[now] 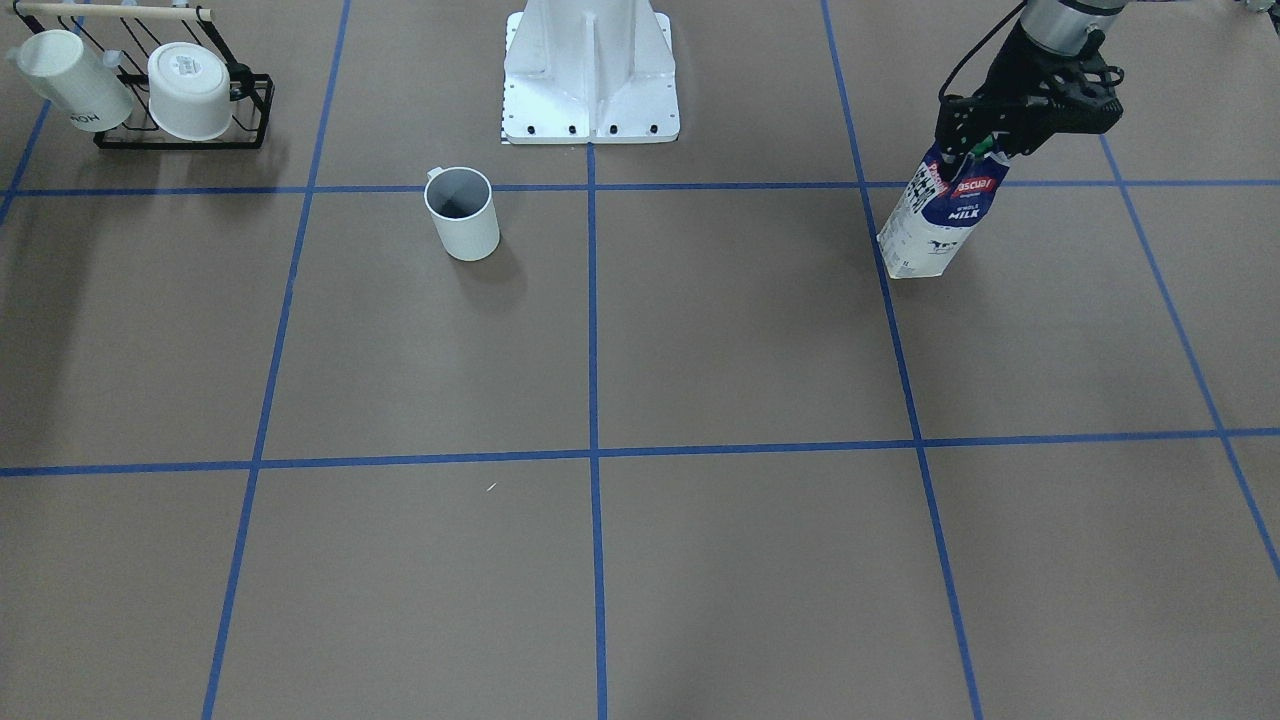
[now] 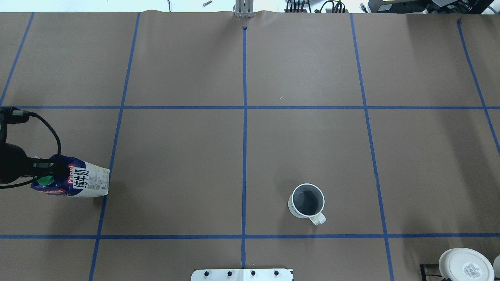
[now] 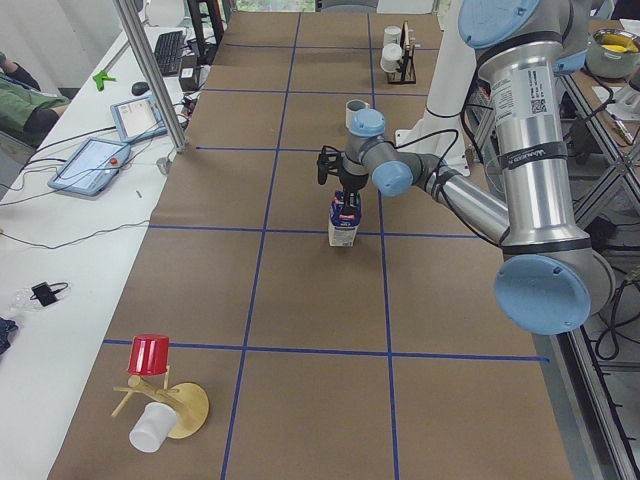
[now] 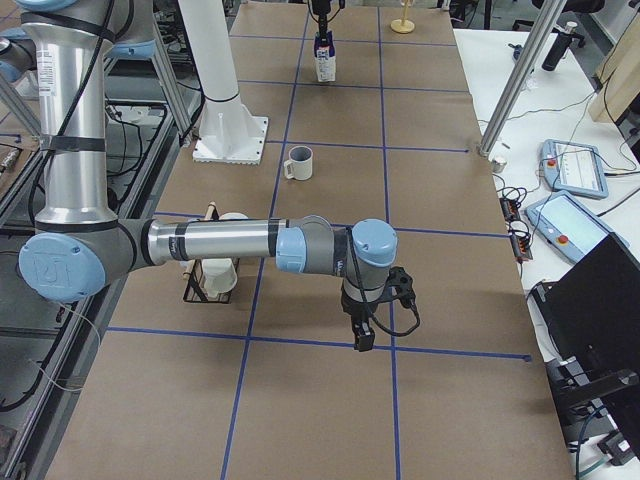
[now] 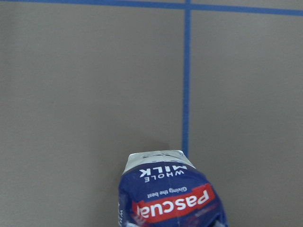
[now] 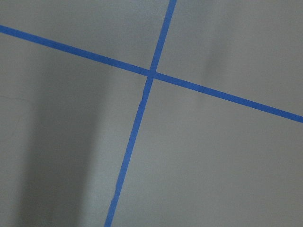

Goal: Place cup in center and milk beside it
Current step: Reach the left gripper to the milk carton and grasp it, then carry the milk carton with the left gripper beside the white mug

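Blue-taped brown paper (image 1: 740, 330) holds the cup (image 1: 463, 215); left gripper (image 1: 978, 150) pinches the milk (image 1: 936, 228), right gripper (image 4: 361, 338) is empty, but whether it is open cannot be judged.

The milk (image 1: 940, 215) in my left gripper (image 1: 985, 150) is a glossy printed carton with a green plastic cap (image 2: 46, 180). The cup (image 1: 462, 213) looks smooth, glazed white. The table (image 1: 750, 330) wears matt brown paper, lined with blue tape (image 1: 592, 330).

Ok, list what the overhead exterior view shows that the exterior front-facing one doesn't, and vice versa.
Only overhead: cables at the far edge. Only front-facing: the wooden dowel atop the black wire rack, and the carton's "MILK" face. Both: the plain white cylindrical mug, the carton, and the left end effector gripping it.
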